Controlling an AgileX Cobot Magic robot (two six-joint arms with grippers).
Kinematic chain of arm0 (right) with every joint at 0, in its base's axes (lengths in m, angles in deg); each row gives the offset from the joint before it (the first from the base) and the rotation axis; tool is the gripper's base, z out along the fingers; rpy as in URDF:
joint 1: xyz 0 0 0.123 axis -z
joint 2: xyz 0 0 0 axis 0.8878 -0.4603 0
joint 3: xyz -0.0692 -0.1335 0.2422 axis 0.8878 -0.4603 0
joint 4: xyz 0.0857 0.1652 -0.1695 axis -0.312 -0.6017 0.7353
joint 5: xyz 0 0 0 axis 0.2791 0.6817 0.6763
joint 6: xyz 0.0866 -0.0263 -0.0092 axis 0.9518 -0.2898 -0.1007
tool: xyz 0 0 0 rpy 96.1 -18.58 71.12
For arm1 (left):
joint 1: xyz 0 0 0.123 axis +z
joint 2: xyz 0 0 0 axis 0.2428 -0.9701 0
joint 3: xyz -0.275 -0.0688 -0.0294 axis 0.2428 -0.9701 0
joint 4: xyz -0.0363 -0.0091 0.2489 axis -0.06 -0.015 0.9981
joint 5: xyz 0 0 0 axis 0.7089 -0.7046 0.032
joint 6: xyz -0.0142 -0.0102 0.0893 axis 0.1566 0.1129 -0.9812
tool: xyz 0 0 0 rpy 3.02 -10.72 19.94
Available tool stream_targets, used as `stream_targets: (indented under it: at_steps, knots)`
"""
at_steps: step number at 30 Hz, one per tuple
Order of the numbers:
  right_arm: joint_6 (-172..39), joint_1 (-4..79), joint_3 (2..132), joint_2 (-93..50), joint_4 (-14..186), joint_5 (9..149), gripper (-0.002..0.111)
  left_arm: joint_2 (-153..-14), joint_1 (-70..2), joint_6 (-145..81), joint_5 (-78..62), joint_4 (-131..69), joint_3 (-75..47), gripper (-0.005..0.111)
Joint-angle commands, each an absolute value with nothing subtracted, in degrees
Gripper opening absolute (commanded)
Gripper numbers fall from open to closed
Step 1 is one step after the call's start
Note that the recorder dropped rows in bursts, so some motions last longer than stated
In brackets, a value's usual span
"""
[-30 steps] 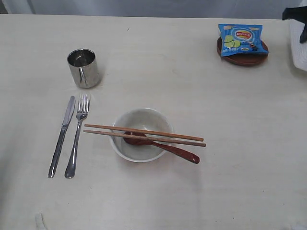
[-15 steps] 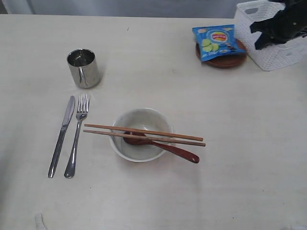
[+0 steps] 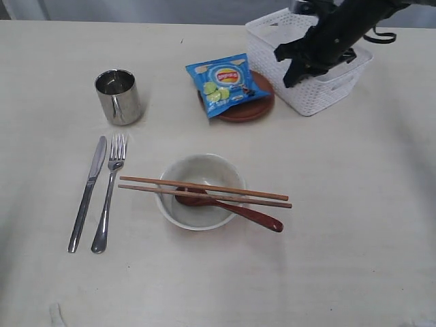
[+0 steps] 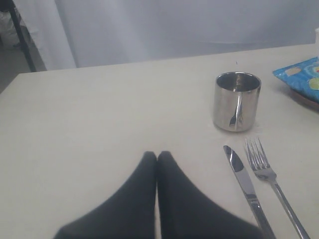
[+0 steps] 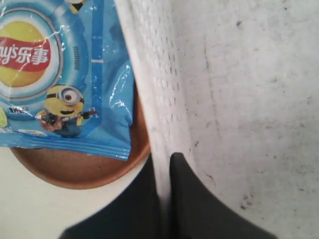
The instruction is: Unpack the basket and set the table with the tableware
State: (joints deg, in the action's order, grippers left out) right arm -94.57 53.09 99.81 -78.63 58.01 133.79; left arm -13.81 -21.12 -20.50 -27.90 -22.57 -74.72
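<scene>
Pinching the white basket by its near wall, my right gripper sits at the far right of the table; in the right wrist view its fingers are drawn narrow on either side of that lattice wall, so this tool is clamped on the basket; whether the basket rests on the tabletop or hangs just above it I cannot tell; close beside it lies the small brown plate with the blue snack bag on top, the bag covering most of the plate and overhanging its left edge; whether basket and plate touch I cannot tell; my left gripper is pressed together with its tips meeting and nothing between them, well above a bare part of the table; ahead of it the shiny steel cup stands upright, and the knife and fork lie side by side just this side of the cup; in the exterior view that cup is at the left, with the knife and fork parallel below it, near each other but apart; the pale bowl sits in the middle of the table; two chopsticks lie across its rim, and the reddish-brown spoon rests in it with its handle sticking out to the right under the chopsticks.
</scene>
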Motion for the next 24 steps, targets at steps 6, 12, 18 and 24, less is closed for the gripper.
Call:
stream_targets:
  at_steps: [6, 12, 18, 24]
  knots:
    - [-71.75, 46.18, 95.10, -75.19, 60.00, 127.46, -0.001, -13.70, -21.41, -20.37, -27.87, -22.80, -74.86, 0.000]
    - [-54.13, 43.85, 95.10, -74.22, 73.95, 128.12, -0.001, -13.70, -21.41, -20.37, -27.87, -22.80, -74.86, 0.000]
    - [-43.01, 43.11, 91.11, -72.61, 81.64, 130.85, -0.001, -13.70, -21.41, -20.37, -27.87, -22.80, -74.86, 0.000]
    - [-37.27, 42.33, 79.80, -67.60, 78.27, 123.42, -0.001, -13.70, -21.41, -20.37, -27.87, -22.80, -74.86, 0.000]
